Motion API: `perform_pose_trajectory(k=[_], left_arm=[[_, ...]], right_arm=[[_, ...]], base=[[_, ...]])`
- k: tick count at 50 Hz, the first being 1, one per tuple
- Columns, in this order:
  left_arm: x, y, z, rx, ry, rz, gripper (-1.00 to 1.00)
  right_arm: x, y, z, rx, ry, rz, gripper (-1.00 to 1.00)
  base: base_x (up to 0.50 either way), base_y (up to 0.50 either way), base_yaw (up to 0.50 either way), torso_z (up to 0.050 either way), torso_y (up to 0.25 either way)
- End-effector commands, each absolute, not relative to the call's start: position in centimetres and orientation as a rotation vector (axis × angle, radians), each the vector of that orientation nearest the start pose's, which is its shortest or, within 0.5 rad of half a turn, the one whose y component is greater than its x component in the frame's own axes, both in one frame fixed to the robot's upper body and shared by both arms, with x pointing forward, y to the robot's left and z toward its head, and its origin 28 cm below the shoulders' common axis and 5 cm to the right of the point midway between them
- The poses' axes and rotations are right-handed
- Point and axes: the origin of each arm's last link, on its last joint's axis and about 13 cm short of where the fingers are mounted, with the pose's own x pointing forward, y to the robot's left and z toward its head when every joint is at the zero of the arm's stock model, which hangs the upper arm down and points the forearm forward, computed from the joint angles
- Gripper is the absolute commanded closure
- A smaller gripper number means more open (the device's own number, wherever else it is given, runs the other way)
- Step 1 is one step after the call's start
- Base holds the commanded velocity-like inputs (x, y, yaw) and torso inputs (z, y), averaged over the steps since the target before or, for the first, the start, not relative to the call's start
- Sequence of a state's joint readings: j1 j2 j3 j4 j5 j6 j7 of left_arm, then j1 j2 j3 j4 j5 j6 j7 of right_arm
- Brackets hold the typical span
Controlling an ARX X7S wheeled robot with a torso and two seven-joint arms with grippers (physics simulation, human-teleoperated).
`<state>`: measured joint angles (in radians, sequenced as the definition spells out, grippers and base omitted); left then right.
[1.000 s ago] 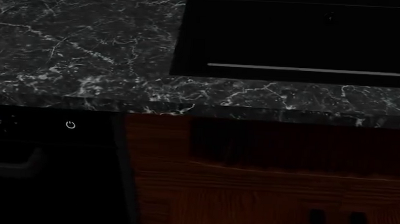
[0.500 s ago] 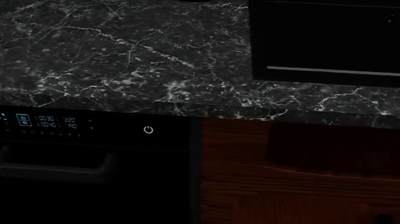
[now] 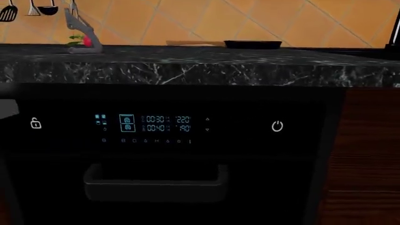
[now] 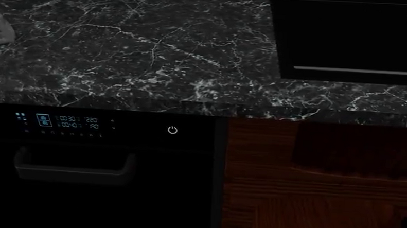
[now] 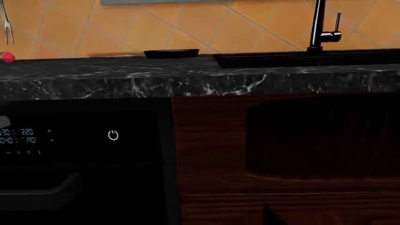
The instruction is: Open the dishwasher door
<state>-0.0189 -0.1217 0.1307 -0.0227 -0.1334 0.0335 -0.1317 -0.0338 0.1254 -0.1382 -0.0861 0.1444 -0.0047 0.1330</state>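
Note:
The dishwasher door [image 4: 117,192] is a glossy black panel under the counter at the lower left of the head view, and it is closed. It has a blue-lit display [image 4: 59,121], a white power symbol [image 4: 172,129] and a wide dark grey bar handle [image 4: 74,169]. The left wrist view faces the door [image 3: 269,178] head-on, with the handle [image 3: 155,185] low in the picture. The right wrist view shows the door's right part [image 5: 112,187] and the handle's end [image 5: 37,194]. A bit of grey gripper jaw shows at the left edge of each wrist view. Small dark shapes at the head view's bottom edge are too faint to identify.
A black marble countertop [image 4: 124,48] overhangs the door. A black recessed sink basin [image 4: 351,38] with a faucet [image 5: 320,23] is at the right. A reddish-brown wood cabinet [image 4: 323,191] adjoins the door's right side. A dark pan [image 3: 253,44] lies at the counter's back.
The head view has shifted left. The dishwasher door, display and handle have slid right in the picture and now show in full. The door stays closed.

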Motion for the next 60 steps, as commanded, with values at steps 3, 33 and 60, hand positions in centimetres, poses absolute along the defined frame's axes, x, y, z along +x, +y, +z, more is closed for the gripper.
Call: perform_pose_trajectory(k=[3,33,60], left_arm=[[21.29,20.78,1.37,-0.037,0.000,0.008,-1.00],[20.83,20.89,1.06,-0.005,0.003,-0.007,-1.00],[20.55,20.83,1.19,-0.001,0.000,-0.019,-1.00]], right_arm=[[20.04,-9.56,2.34,0.023,-0.036,0.013,-1.00],[20.10,-9.52,2.37,0.006,-0.038,-0.016,-1.00],[19.71,-9.69,2.13,0.022,-0.037,-0.014,-1.00]], base=[[0.00,0.00,0.00,-0.050,0.000],[0.00,0.00,0.00,-0.050,0.000],[0.00,0.00,0.00,-0.050,0.000]])
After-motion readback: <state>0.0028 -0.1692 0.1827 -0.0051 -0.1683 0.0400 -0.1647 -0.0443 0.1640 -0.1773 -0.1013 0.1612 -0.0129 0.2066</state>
